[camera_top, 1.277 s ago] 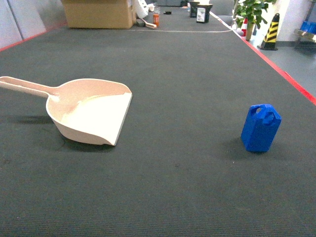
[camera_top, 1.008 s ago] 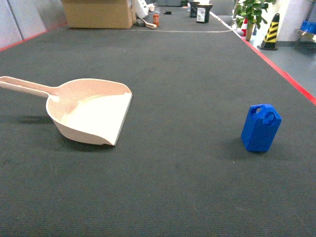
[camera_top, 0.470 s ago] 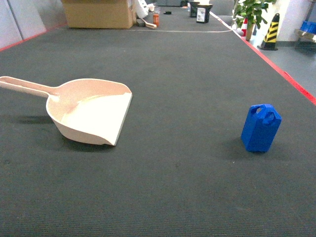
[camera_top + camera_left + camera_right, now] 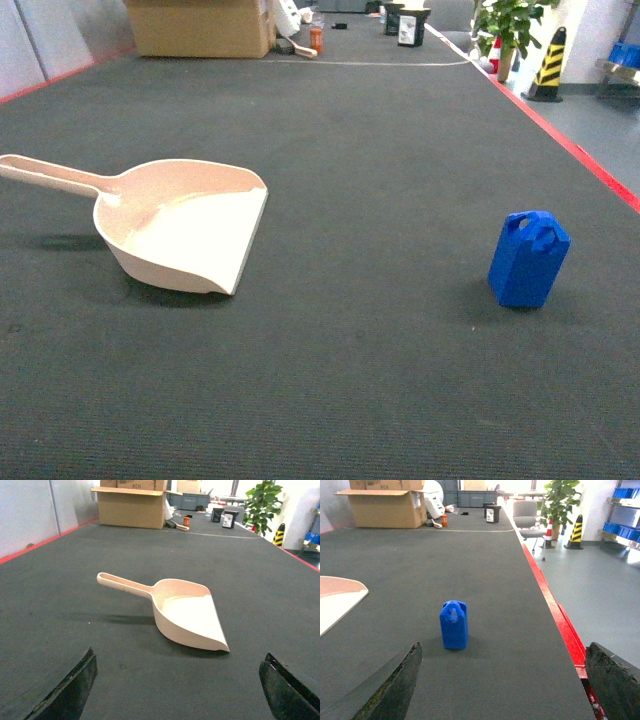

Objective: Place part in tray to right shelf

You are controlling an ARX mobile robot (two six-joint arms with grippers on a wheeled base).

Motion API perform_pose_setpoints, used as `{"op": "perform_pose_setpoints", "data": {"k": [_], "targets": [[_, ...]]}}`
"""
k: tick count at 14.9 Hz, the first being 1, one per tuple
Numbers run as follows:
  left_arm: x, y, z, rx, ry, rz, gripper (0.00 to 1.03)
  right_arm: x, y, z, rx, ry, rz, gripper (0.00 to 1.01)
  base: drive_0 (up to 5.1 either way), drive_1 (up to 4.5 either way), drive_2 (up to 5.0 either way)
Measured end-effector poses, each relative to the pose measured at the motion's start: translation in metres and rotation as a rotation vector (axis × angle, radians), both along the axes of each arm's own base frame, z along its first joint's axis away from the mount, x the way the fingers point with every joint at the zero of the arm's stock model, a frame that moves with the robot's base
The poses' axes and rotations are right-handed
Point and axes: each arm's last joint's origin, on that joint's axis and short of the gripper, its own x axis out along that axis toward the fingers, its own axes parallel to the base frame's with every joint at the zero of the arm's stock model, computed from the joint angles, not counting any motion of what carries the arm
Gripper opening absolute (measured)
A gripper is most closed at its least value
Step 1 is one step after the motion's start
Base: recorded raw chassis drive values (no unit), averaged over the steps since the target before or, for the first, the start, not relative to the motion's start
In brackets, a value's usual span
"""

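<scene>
so the blue part (image 4: 454, 625) stands upright on the dark mat, dead ahead of the right gripper (image 4: 502, 680), whose jaws are spread wide, while the beige tray (image 4: 180, 235) sits well off to its left, in front of the equally wide-open left gripper (image 4: 177, 685).

Right wrist view: the beige plastic dustpan-shaped tray (image 4: 337, 600) is cut off by the left edge, only its flat lip showing. Both wrist views: only the dark tips of the fingers (image 4: 67, 692) (image 4: 390, 690) enter at the lower corners. Head view: neither gripper appears; the cardboard box (image 4: 200, 25) is cropped at the top edge.
</scene>
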Motion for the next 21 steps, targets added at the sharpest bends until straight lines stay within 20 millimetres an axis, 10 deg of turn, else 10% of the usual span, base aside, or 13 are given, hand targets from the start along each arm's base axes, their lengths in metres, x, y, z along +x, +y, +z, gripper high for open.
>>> {"op": "perform_pose_setpoints", "data": {"k": [21], "targets": [[0.0000, 0.0000, 0.0000, 0.000, 0.000, 0.000, 0.98, 0.0000, 0.0000, 0.0000, 0.000, 0.000, 0.000, 0.98, 0.0, 0.00, 0.0]]}}
